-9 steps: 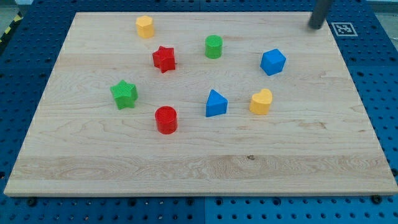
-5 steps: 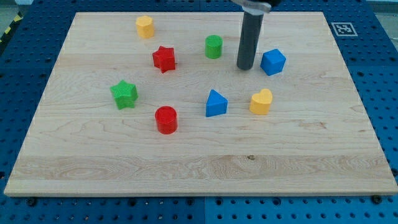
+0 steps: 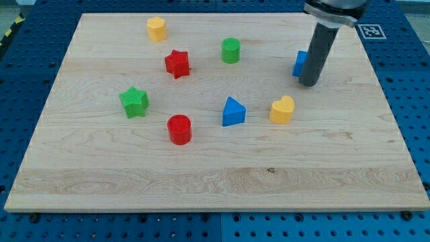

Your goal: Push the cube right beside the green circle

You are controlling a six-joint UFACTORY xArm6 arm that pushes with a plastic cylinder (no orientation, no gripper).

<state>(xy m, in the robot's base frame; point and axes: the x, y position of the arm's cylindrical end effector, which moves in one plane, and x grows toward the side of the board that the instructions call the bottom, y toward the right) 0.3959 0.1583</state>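
The robot shows only as a straight, round rod (image 3: 317, 54), dark grey to near black, with a smooth matt surface and a faint lighter sheen down one side. At the view's top it widens into a broader dark collar with a paler grey rim, cut off by the frame. My tip (image 3: 309, 83) ends flat and blunt, the same dark colour, with no markings, screws or cables visible.

My tip (image 3: 308, 83) down — rod nearly upright.

Pale wooden board (image 3: 215, 181), blue perforated table (image 3: 416, 81) around it, even light
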